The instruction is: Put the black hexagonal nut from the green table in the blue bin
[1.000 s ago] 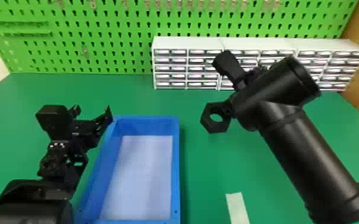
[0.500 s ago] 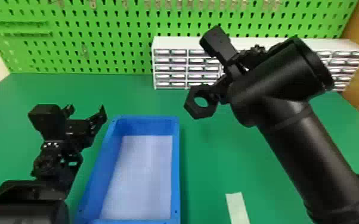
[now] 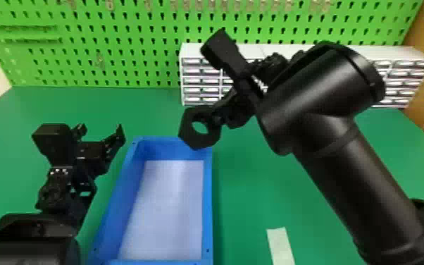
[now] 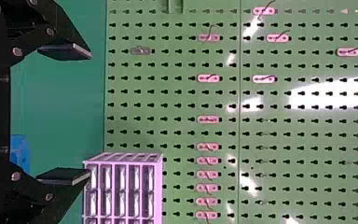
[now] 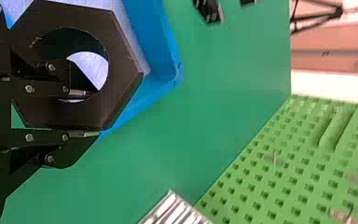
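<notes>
In the head view my right gripper (image 3: 218, 118) is over the far right corner of the blue bin (image 3: 207, 211), holding the black hexagonal nut (image 3: 190, 135) by one side. In the right wrist view the nut (image 5: 121, 70) has one side of its ring between the fingers of my right gripper (image 5: 84, 114), one finger passing through the hole; the bin (image 5: 161, 46) lies beyond it. My left gripper (image 3: 100, 134) is parked left of the bin, and in the left wrist view the left gripper (image 4: 65, 112) stands open with nothing between its fingers.
A white drawer cabinet (image 3: 200, 84) stands at the back of the green table (image 3: 274, 197), before a green pegboard (image 3: 116, 42). A pale strip (image 3: 280, 243) lies on the table right of the bin.
My right arm has moved left with the nut, from right of the bin to its far right corner. The left arm has shifted slightly left.
</notes>
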Motion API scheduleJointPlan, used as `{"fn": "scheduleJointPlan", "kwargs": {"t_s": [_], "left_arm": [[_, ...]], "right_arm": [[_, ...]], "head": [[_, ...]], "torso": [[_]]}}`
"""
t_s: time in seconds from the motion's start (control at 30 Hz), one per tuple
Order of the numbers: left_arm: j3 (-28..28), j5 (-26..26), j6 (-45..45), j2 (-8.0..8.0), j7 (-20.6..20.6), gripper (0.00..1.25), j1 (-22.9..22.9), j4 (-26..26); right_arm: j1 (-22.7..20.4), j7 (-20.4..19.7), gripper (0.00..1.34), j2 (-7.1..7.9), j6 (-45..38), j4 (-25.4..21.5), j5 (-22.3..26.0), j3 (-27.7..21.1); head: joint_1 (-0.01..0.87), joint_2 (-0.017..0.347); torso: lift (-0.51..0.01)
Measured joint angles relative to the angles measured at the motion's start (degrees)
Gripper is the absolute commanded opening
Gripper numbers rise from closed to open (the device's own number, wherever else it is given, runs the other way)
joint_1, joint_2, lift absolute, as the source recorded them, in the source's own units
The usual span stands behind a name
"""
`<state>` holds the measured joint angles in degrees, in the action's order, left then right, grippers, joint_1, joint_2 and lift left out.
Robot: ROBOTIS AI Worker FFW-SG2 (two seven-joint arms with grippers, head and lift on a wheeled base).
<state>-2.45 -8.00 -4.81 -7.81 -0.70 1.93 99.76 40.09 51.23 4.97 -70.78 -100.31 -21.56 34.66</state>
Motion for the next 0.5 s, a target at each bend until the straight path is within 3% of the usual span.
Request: {"fn": "scheduleJointPlan", "kwargs": {"t_s": [0.5], "left_arm": [[-0.02,0.01,-0.01,0.00,0.00,0.88,-0.09,0.00]], "right_arm": [[0.89,-7.46,0.24,-0.44,3.17,2.12,13.29,6.09]], "head": [[0.686,0.052]], "torso": [[-0.097]]}}
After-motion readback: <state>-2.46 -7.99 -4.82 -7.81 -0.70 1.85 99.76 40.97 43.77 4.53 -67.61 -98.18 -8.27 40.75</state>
